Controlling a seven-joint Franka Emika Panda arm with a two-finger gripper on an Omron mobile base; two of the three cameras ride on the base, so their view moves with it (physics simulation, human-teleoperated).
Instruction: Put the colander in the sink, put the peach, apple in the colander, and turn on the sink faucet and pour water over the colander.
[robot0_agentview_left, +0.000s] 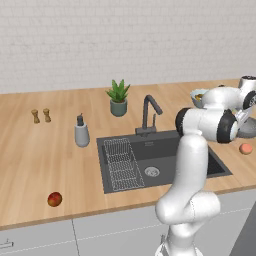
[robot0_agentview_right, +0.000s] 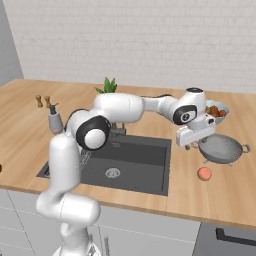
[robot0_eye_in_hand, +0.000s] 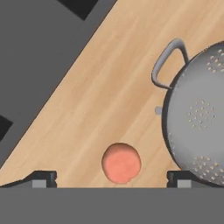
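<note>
My claw (robot0_eye_in_hand: 112, 178) hangs above the counter (robot0_eye_in_hand: 109, 87) with its fingers spread wide and nothing between them. Nearest, between my fingertips at six o'clock in the hand view, lies the peach (robot0_eye_in_hand: 121, 162) on bare wood. At three o'clock sits the colander (robot0_eye_in_hand: 199, 116), its loop handle toward the open counter, apart from the peach. Farther, at ten o'clock, runs the sink (robot0_eye_in_hand: 30, 78) edge. The apple (robot0_agentview_left: 54, 199) lies near the counter's front edge, to the left of the sink.
</note>
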